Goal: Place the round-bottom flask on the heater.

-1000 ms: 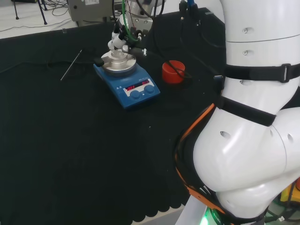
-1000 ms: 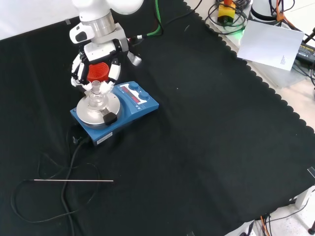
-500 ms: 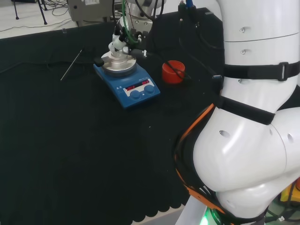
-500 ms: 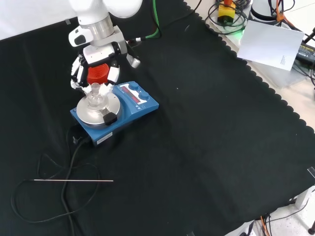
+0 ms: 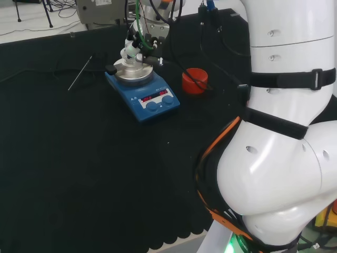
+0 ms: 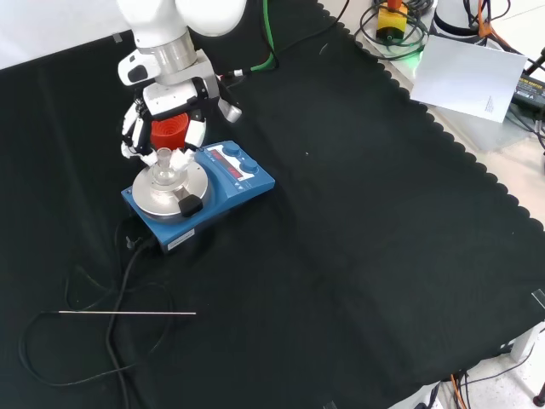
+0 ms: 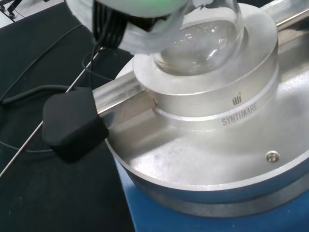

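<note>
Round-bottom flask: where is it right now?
In the front view the round-bottom flask sits on the blue heater's metal block at upper left, just below the hand.

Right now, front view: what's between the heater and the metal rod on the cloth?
In the front view, a black cable loops over bare cloth between the heater and the rod.

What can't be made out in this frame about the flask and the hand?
- Flask neck: cut off in the wrist view by the blurred white hand part.
- Whether the fingers touch the flask: too small, front and head views.
- Flask contents: clear glass, unclear.
</note>
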You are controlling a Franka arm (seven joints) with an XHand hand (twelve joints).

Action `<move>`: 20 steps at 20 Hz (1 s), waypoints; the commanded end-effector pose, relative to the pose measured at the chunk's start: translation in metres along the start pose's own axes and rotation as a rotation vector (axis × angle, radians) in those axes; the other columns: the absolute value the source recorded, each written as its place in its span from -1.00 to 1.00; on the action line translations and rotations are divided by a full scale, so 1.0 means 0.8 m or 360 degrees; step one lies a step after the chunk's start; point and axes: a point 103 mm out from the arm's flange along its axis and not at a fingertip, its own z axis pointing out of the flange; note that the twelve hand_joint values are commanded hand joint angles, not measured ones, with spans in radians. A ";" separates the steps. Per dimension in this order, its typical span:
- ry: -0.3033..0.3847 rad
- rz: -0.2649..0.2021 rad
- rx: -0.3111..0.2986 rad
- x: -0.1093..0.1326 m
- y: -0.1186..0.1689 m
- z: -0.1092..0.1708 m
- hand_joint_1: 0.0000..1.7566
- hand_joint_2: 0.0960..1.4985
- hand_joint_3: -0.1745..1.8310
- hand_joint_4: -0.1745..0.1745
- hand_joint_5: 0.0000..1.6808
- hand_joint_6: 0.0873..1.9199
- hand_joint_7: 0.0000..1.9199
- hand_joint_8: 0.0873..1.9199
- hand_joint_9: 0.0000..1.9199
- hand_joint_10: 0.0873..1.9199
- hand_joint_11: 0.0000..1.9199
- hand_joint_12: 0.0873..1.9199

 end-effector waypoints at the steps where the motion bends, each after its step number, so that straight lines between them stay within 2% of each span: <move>1: 0.0073 0.0002 -0.0014 -0.001 -0.003 -0.001 0.19 0.20 -0.49 0.77 0.20 0.01 -0.46 -0.42 -0.18 -0.52 -0.43 0.25; 2: 0.0075 0.0003 -0.0015 -0.001 -0.004 -0.001 0.17 0.18 -0.50 0.44 0.10 -0.03 -0.47 -0.42 -0.20 -0.51 -0.45 0.25; 3: 0.0075 0.0005 -0.0015 -0.001 -0.004 -0.002 0.15 0.09 -0.42 0.17 0.02 -0.08 -0.48 -0.41 -0.21 -0.50 -0.46 0.25; 5: 0.0068 0.0006 -0.0022 0.000 -0.005 -0.001 0.12 -0.08 -0.22 -0.09 -0.09 -0.14 -0.50 -0.41 -0.23 -0.48 -0.49 0.27; 9: 0.0069 0.0018 -0.0010 -0.002 -0.005 -0.005 0.09 -0.20 -0.11 -0.18 -0.24 -0.20 -0.51 -0.41 -0.26 -0.46 -0.52 0.28; 20: 0.0083 0.0010 -0.0021 -0.005 -0.010 -0.017 0.04 -0.25 -0.12 -0.19 -0.42 -0.34 -0.56 -0.39 -0.32 -0.42 -0.58 0.31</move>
